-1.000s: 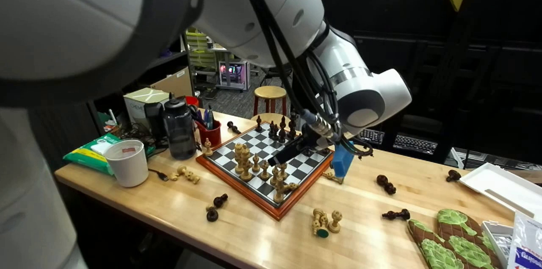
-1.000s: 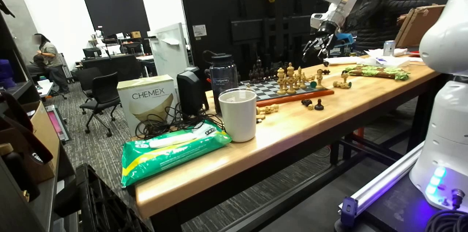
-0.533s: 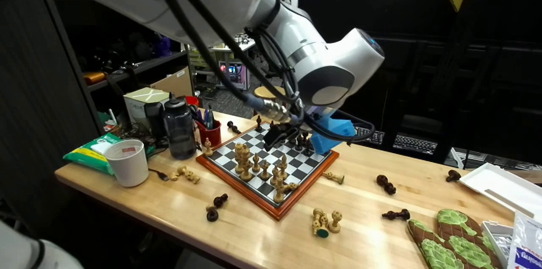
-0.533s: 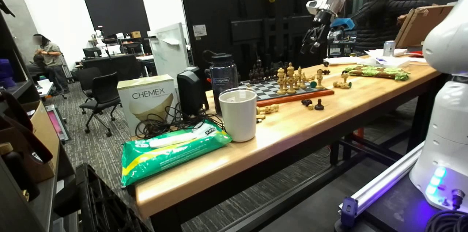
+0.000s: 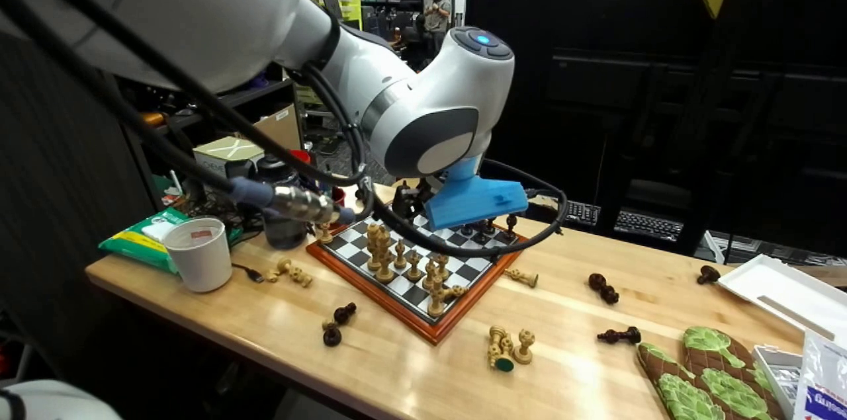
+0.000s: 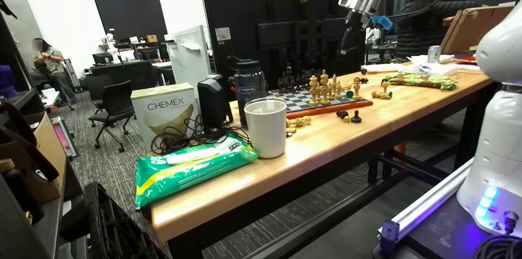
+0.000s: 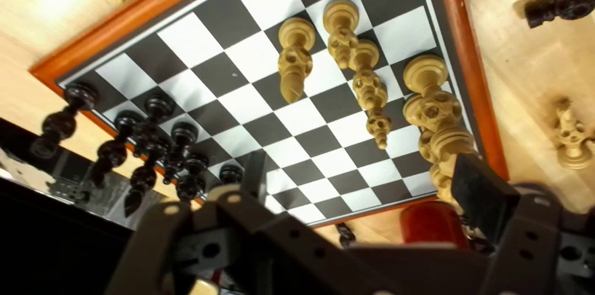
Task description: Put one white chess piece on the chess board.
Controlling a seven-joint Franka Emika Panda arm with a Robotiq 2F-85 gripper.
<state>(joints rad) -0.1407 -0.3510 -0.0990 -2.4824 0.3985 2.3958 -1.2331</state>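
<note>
tool: released, holding nothing, above the chess board on the table. probable step: pre-grasp positioning. next: align with a white chess piece off the board, descend, grip.

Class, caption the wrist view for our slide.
Chess board with dark pieces and pale pieces, beyond the open end effector.

In an exterior view, your chess board sits on the table, chess pieces on it. Left of it you have the mug, then the packet; between mug and board, farther back, stands the bottle. Right of the board lies a loose piece; farther right, the oven mitt.
</note>
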